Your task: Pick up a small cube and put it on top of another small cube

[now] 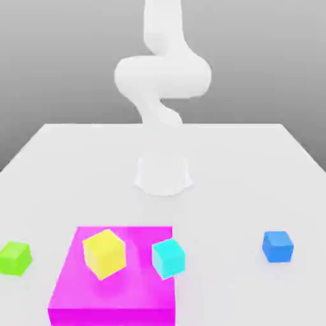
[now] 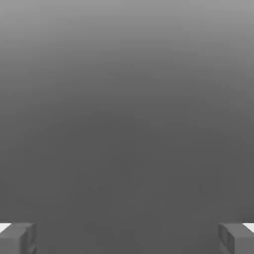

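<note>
the gripper has its fingers wide apart on nothing, ready for a grasp; yellow cube and cyan cube sit apart on the magenta slab at the bench front edge

White robot arm in the upper centre of the exterior view, rising from a round base at mid-frame. Bends in an S-shaped curve: narrow above the base, swelling into a broad elbow, then running up and out of the top edge. In the hand view, pincer spread wide, its two grey fingers at the lower left and lower right corners of the frame, well apart, holding nothing between them.
</note>
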`<action>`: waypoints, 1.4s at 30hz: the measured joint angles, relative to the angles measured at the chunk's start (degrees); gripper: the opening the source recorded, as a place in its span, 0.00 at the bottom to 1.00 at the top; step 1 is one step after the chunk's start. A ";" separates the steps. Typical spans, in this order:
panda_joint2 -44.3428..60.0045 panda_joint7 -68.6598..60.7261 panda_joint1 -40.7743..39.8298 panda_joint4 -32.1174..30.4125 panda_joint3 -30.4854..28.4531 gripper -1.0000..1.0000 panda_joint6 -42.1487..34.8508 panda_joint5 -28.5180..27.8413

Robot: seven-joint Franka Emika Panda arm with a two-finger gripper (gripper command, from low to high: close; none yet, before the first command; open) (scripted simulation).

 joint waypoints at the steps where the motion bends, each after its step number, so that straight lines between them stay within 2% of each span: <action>1: 2.28 -2.28 1.61 -1.02 0.14 0.50 1.28 -0.09; 12: 25.31 -26.27 16.42 -11.43 3.06 0.50 14.39 0.05; 21: 44.06 -44.10 25.81 -19.86 8.75 0.50 25.00 -2.11; 28: 58.64 -42.07 29.90 -18.74 4.30 0.50 36.00 -8.54; 29: 59.71 -41.83 30.39 -18.53 3.75 0.00 36.87 -8.86; 36: 59.49 -41.86 30.30 -18.58 3.86 0.00 36.59 -8.82; 42: 48.36 -45.69 27.47 -20.71 7.60 0.00 27.65 -3.58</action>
